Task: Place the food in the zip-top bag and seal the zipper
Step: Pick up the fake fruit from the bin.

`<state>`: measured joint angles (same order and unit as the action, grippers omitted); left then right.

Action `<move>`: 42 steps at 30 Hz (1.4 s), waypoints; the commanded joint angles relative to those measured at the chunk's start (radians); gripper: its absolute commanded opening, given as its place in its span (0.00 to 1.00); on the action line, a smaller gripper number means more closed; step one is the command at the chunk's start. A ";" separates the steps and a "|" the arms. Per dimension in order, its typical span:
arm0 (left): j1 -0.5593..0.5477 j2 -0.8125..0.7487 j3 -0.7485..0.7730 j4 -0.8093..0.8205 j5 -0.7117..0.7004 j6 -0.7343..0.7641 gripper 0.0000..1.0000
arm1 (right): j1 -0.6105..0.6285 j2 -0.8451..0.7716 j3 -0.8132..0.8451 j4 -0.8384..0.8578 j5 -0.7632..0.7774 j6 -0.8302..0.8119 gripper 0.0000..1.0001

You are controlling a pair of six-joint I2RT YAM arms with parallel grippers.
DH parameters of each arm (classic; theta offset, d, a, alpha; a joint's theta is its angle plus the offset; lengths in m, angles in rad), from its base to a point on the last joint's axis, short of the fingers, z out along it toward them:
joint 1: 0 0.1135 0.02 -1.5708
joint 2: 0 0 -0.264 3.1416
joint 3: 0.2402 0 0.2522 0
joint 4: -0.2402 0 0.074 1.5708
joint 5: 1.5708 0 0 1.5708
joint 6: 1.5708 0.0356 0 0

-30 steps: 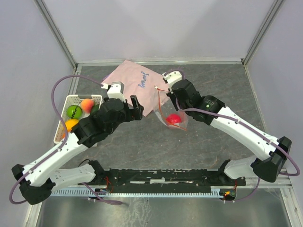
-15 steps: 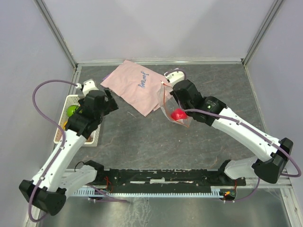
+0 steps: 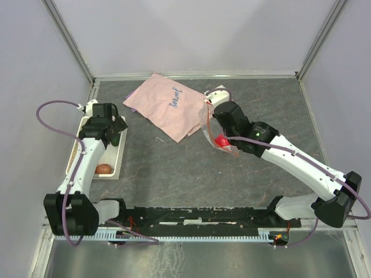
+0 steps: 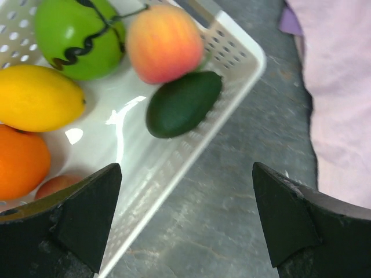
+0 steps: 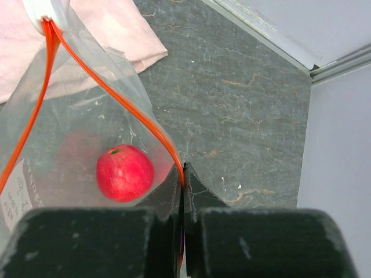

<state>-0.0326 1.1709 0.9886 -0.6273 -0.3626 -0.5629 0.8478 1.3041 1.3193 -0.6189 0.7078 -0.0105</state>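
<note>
The clear zip-top bag (image 5: 75,133) hangs open from my right gripper (image 5: 183,179), which is shut on its red-orange zipper strip (image 5: 119,95). A red fruit (image 5: 124,172) lies inside the bag. From the top the bag (image 3: 215,134) and right gripper (image 3: 217,123) are at the table's middle right. My left gripper (image 4: 185,226) is open and empty, over the far right edge of the white basket (image 4: 243,63). In the basket lie a green fruit (image 4: 75,35), a peach one (image 4: 164,41), an orange one (image 4: 20,162), a yellow one (image 4: 37,97) and a dark green one (image 4: 182,103).
The pink cloth with blue writing (image 3: 168,104) lies at the back middle, beside the bag. The basket (image 3: 119,152) stands by the left wall, and a brown fruit (image 3: 103,168) shows at its near end. Metal frame rails edge the table.
My left arm has swung from the table's middle back left to over the basket, open throughout. My right gripper has shifted slightly right, still holding the bag with the red fruit.
</note>
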 commanded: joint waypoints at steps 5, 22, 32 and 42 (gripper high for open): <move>0.124 0.161 0.044 0.079 0.022 0.009 0.99 | -0.003 -0.032 -0.026 0.104 0.055 -0.029 0.02; 0.185 0.542 0.297 0.086 -0.074 0.026 1.00 | -0.003 -0.055 -0.088 0.159 -0.005 -0.022 0.02; 0.195 0.655 0.329 0.084 -0.040 0.069 0.99 | -0.003 -0.048 -0.095 0.166 -0.027 -0.023 0.02; 0.196 0.660 0.328 0.084 -0.025 0.100 0.84 | -0.003 -0.047 -0.100 0.165 -0.050 -0.019 0.02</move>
<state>0.1577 1.8404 1.2819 -0.5655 -0.3779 -0.5171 0.8478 1.2758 1.2194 -0.5060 0.6609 -0.0288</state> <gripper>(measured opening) 0.880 0.024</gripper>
